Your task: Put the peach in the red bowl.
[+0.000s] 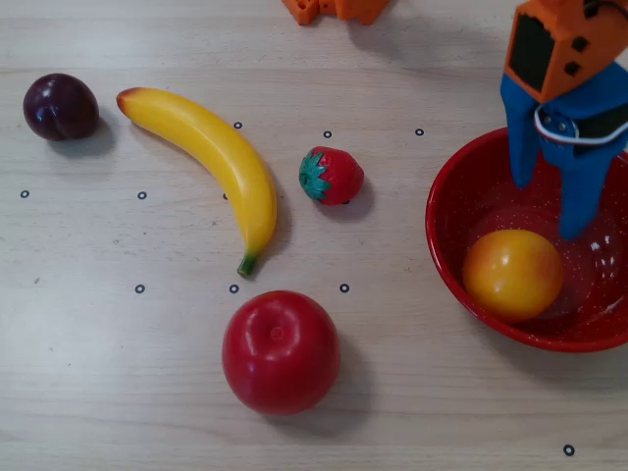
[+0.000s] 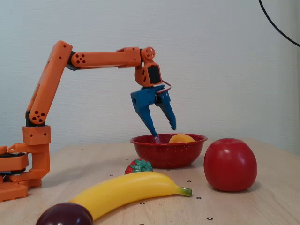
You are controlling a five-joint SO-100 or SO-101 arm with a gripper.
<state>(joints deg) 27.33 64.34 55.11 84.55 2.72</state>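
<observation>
We logged peach (image 1: 512,274): lying inside red bowl (image 1: 453,257), near its front wall in overhead view. End effector (image 1: 551,208): blue fingers spread, empty, poised above bowl, clear of fruit. We judged peach light, rigid, glossy, hence slippery; best gripped across widest middle. Apple (image 1: 281,350), banana (image 1: 211,154), strawberry (image 1: 332,176), plum (image 1: 61,107) on surface (image 1: 118,373).

Overhead view: red bowl (image 1: 461,211) cut by right picture edge; arm base (image 1: 334,8) cropped at top edge. Fixed view: peach (image 2: 181,138) mostly hidden behind bowl rim, only top shows; plum (image 2: 64,215) blurred, cropped at bottom edge; strawberry (image 2: 139,166) partly hidden behind banana (image 2: 126,190).
</observation>
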